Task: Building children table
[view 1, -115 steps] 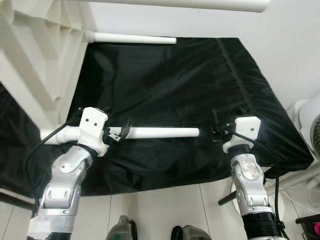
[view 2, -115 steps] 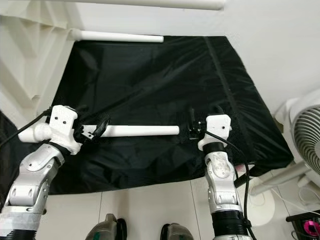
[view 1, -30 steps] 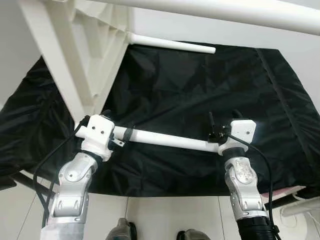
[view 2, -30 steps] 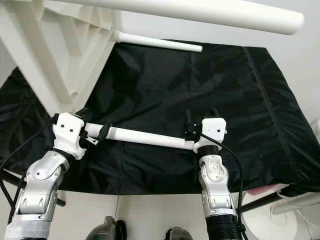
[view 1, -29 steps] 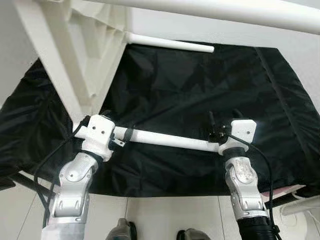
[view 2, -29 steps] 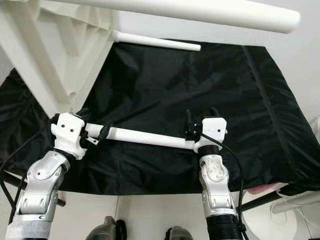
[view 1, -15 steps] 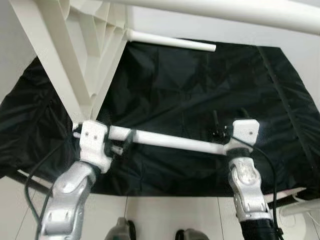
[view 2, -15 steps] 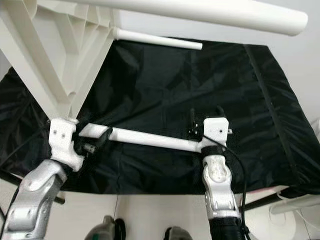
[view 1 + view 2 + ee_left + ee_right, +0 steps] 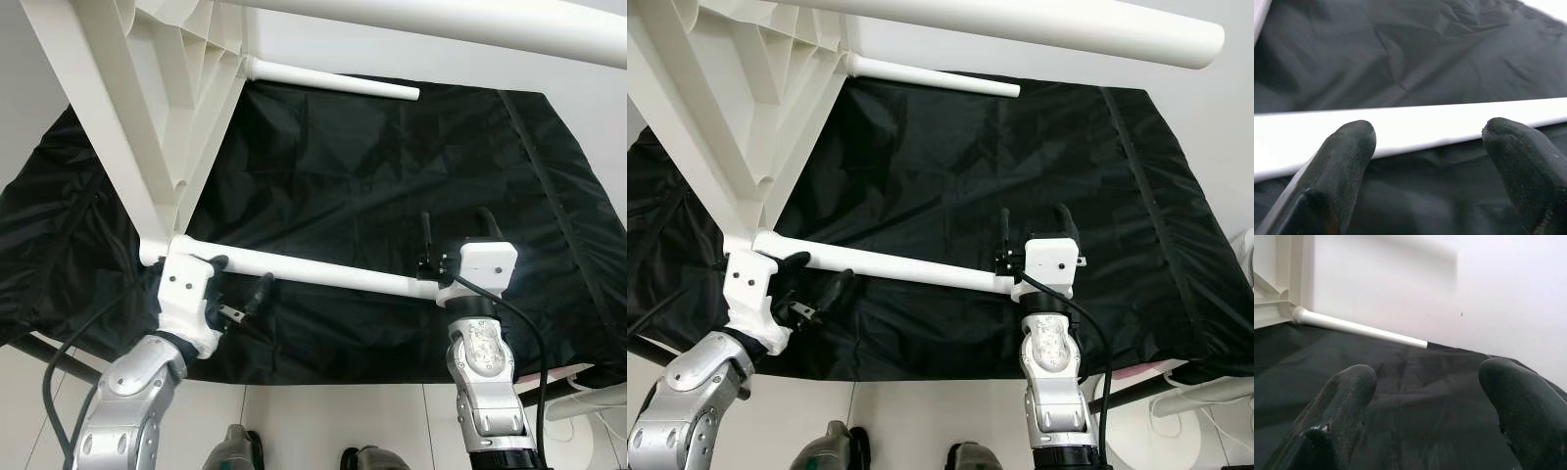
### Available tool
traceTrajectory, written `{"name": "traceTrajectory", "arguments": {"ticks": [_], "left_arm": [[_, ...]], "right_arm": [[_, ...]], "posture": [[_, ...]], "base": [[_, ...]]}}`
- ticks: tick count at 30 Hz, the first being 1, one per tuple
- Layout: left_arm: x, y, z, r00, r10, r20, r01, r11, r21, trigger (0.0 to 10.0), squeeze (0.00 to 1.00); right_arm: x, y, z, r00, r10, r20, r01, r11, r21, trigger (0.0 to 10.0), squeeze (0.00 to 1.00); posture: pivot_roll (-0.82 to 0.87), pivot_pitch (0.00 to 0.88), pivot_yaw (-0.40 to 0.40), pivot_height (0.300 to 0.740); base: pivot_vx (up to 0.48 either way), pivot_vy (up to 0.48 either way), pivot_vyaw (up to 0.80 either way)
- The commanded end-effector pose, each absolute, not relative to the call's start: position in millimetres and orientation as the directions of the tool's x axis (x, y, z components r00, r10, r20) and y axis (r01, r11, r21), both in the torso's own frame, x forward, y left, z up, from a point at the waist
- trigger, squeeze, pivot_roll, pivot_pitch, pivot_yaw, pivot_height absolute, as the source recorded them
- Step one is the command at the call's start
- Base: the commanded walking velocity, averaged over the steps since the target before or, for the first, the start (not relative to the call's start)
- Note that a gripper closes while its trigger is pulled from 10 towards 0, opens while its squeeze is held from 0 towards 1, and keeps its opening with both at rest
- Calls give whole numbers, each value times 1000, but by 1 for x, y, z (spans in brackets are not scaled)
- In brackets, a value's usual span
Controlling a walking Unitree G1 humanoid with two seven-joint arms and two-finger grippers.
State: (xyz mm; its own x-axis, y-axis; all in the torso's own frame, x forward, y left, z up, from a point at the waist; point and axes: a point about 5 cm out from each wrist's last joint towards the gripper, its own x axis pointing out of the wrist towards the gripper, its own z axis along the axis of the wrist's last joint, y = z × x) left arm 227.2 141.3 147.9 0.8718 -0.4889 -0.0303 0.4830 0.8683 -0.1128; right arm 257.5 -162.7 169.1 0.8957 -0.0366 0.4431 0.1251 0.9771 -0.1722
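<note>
a white plastic table top (image 9: 118, 108) stands on its edge at the robot's left, ribbed underside facing in, above a black cloth (image 9: 372, 176) spread over the surface in front. a white table leg (image 9: 313, 273) sticks out sideways from the lower corner of the top, running across in front of the robot toward its right. the left gripper (image 9: 238, 281) sits just under the leg near the corner end, its two black fingers (image 9: 1339, 161) spread apart; in the left wrist view the leg crosses behind both fingertips and is not pinched between them. the right gripper (image 9: 456, 235) is at the leg's free end, its fingers pointing up and away, spread wide with nothing between them; the leg's tip lies against the white wrist block just below those fingers. a second leg (image 9: 333, 81) juts from the top's far corner over the far edge of the cloth, and a third leg (image 9: 1019, 27) crosses the upper part of the view close to the camera. a pale floor (image 9: 323, 421) shows below the cloth.
</note>
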Motion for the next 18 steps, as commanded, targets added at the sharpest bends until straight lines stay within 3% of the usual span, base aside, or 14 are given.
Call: {"name": "traceTrajectory", "arguments": {"ticks": [1,6,11,14,18], "left_arm": [[227,143,146,897,-437,-58,424,891,-161,10000,0],[230,143,143,905,-413,-101,363,873,-325,10000,0],[237,150,141,924,-364,-117,299,879,-373,10000,0],[237,150,141,924,-364,-117,299,879,-373,10000,0],[241,153,141,927,-348,-137,274,881,-386,10000,0]], "right_arm": [[255,-161,168,899,-29,436,123,974,-188,10000,0],[251,-162,177,876,-20,482,158,956,-247,10000,0],[241,-164,187,825,-32,565,279,891,-357,10000,0],[241,-164,187,825,-32,565,279,891,-357,10000,0],[229,-160,195,753,27,658,387,790,-476,10000,0]], "posture": [[26,149,20,740],[24,151,28,740],[21,153,37,740],[21,153,37,740],[16,156,46,740]], "base": [[0,0,0],[0,0,0],[0,0,0],[0,0,0],[0,0,0]]}}
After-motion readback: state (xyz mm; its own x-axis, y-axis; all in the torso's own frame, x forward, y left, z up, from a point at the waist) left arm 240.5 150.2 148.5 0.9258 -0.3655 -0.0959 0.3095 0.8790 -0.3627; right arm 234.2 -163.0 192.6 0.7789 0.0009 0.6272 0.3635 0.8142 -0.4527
